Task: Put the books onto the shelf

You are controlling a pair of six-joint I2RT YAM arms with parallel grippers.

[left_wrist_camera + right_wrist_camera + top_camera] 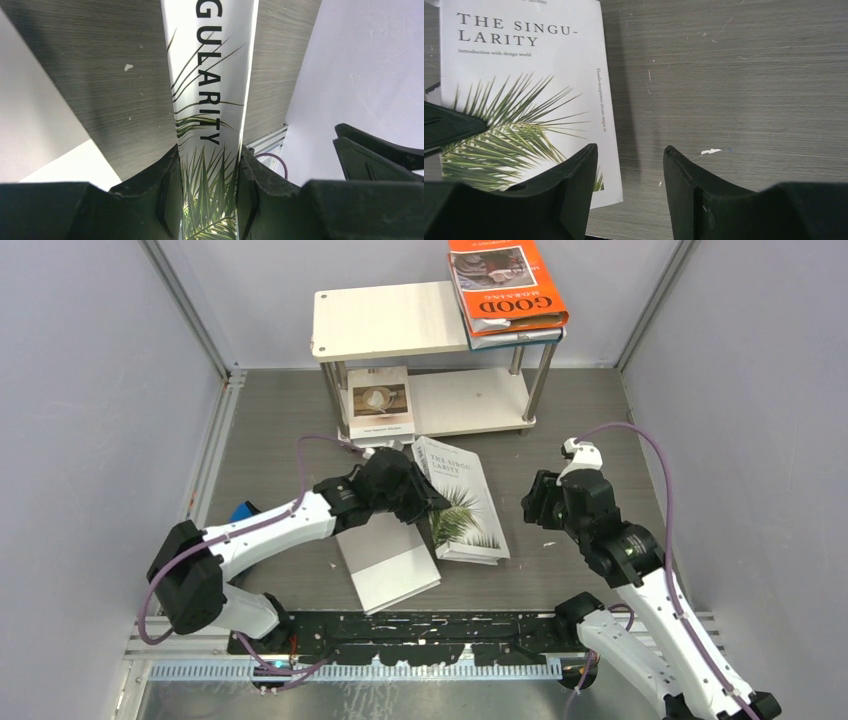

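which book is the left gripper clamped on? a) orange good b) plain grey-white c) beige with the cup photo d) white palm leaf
d: in the left wrist view the white palm leaf book, its fronds and lettering showing, sits pinched edge-on in the left gripper.

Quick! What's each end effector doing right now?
Left end effector: shut on the palm-leaf book.
Right end effector: open, holding nothing.
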